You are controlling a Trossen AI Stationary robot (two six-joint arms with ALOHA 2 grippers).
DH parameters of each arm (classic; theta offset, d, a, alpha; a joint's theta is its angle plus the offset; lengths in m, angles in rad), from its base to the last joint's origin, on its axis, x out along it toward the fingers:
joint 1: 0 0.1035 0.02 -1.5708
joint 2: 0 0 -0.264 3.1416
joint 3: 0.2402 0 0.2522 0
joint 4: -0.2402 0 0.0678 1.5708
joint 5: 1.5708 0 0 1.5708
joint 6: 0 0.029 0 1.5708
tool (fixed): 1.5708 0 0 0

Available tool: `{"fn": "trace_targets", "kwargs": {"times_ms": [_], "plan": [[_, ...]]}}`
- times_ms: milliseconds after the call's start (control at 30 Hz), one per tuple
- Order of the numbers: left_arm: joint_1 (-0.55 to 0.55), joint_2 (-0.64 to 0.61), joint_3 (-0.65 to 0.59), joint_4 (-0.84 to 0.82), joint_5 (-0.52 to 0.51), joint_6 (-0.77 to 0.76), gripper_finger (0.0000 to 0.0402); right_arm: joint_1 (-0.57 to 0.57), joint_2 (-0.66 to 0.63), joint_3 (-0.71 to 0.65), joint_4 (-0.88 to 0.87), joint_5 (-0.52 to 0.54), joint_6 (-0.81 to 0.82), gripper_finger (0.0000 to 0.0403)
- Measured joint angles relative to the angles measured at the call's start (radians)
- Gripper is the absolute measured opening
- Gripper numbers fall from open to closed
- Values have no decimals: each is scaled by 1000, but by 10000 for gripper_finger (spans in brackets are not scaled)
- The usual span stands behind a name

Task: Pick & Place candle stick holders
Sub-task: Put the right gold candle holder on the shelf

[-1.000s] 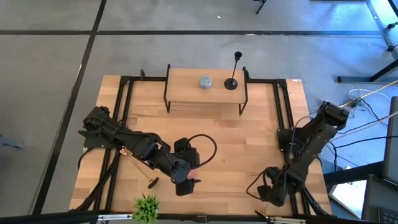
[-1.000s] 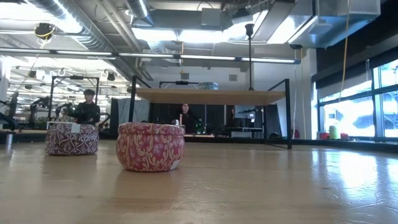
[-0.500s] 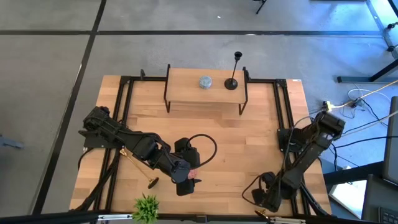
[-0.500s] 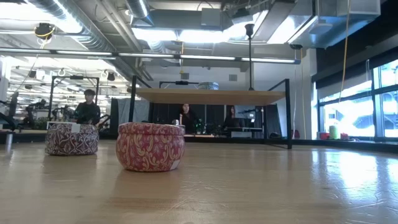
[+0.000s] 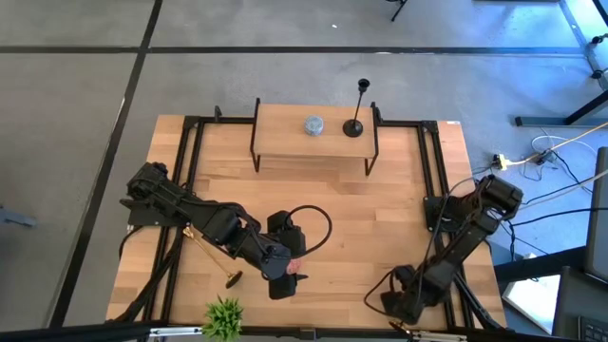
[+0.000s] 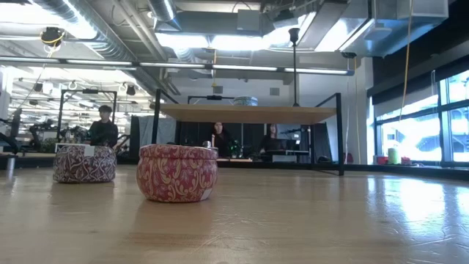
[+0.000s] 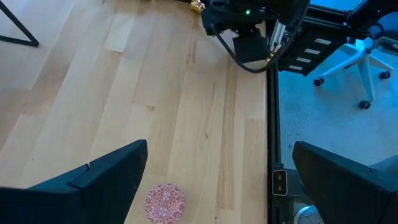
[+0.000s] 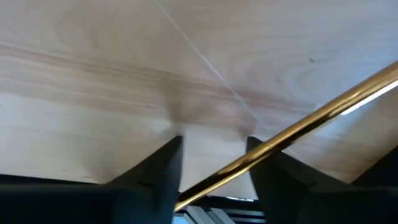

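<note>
- Between the right pincer's (image 8: 214,146) two fingers (image 8: 160,169), a gold holder (image 8: 311,121) lies slantwise, its thin shiny stem crossing in front of one finger and running down into the gap.
- That pincer is about half open, with bare tabletop (image 8: 93,56) showing between the fingers. Whether either pad touches the stem cannot be told, so no grip shows.
- From above, the right pincer (image 5: 399,306) sits low at the tabletop's near edge, close to the right corner.
- Well to that pincer's left, the left pincer (image 5: 285,274) hangs over the near middle of the tabletop.
- Its fingers (image 7: 106,177) are spread as wide as they go and hold nothing.
- Just under the left pincer, nearer one finger than the other, sits a small pink patterned tin (image 7: 165,202).
- Just beside the left pincer, on its outer side, a second gold holder (image 5: 211,255) lies flat on the wood. Its round base is towards the near edge and part of its stem passes under the left arm.
- Near that base, at the edge, stands a small green plant (image 5: 225,318).
- Far ahead of both pincers, a black holder (image 5: 357,114) stands upright on a raised wooden shelf (image 5: 285,142) at the far side.
- A grey round thing (image 5: 313,124) sits just beside the black holder.
</note>
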Motion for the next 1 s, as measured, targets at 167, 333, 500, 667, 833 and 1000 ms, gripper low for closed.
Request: {"fn": "trace_targets", "kwargs": {"times_ms": [167, 333, 500, 667, 833, 1000], "plan": [[0, 0, 0, 0, -9, 0, 400, -32, 0, 0, 0, 14, -67, 67], [0, 0, 0, 0, -26, -8, 400, -56, -1, 5, -4, 29, -109, 15], [0, 0, 0, 0, -40, -8, 400, -96, 1, 42, -47, 107, -225, 15], [-2, -26, -1, -3, -164, -30, 400, -149, -23, 151, -171, 265, -347, 15], [-14, -114, -1, -3, -335, -68, 400, -206, -108, 288, -350, 521, -461, 15], [-18, -215, -1, 0, -381, -79, 400, -241, -216, 415, -416, 776, -661, 15]]}}
